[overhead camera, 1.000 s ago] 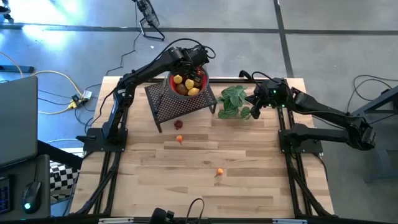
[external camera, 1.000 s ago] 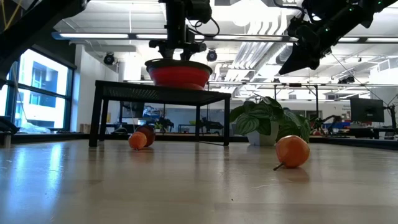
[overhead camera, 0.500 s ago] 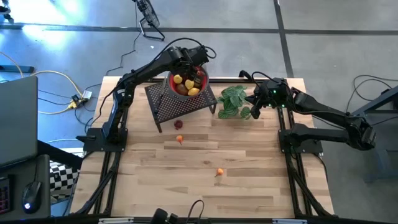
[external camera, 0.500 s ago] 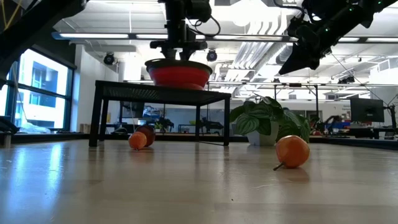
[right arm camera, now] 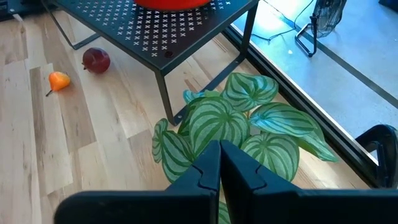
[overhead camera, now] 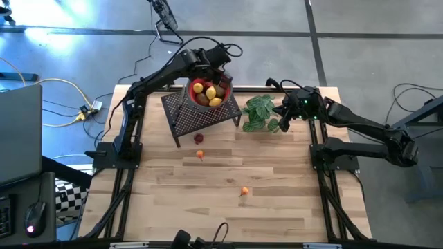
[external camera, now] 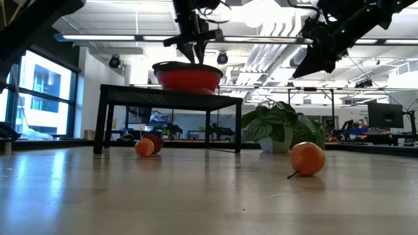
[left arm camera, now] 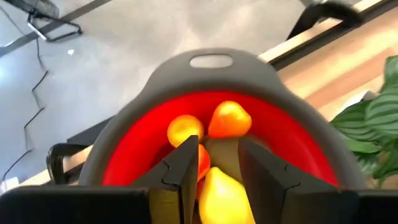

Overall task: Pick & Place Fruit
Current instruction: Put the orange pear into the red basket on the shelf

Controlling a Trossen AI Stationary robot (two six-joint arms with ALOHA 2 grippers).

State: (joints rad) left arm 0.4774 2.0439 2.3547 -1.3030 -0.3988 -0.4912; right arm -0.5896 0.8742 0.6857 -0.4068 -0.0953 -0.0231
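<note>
Red is the bowl [overhead camera: 208, 95] seen from above, standing on a black perforated metal stand [overhead camera: 201, 112] at the far side of the wooden table [overhead camera: 277, 194]; it is filled with yellow lemons [overhead camera: 212, 93] and other small fruit. The left gripper [overhead camera: 219, 75] hangs just over the far rim of this bowl, while the right gripper [overhead camera: 285, 119] waits beside the green leafy plant [overhead camera: 261, 112]. On the bare wood lie a dark red fruit [overhead camera: 199, 137] near the stand's front edge, an orange fruit [overhead camera: 201, 155] just in front of it, and a second orange fruit [overhead camera: 243, 191] well apart, nearer the front. In the low view the left gripper [external camera: 194, 49] points down above the bowl [external camera: 187, 77], its fingertips clear of the rim, and the second orange fruit [external camera: 307, 158] lies close to the camera. In the left wrist view the two fingers [left arm camera: 184, 167] stand a little apart with nothing between them, over the fruit in the bowl [left arm camera: 134, 140], among which an orange piece [left arm camera: 229, 119] shows. In the right wrist view the right gripper [right arm camera: 219, 167] has its fingers pressed together and empty above the plant [right arm camera: 236, 127]; the dark red fruit [right arm camera: 96, 60] and the orange fruit [right arm camera: 58, 81] lie on the table beside the stand [right arm camera: 158, 34].
</note>
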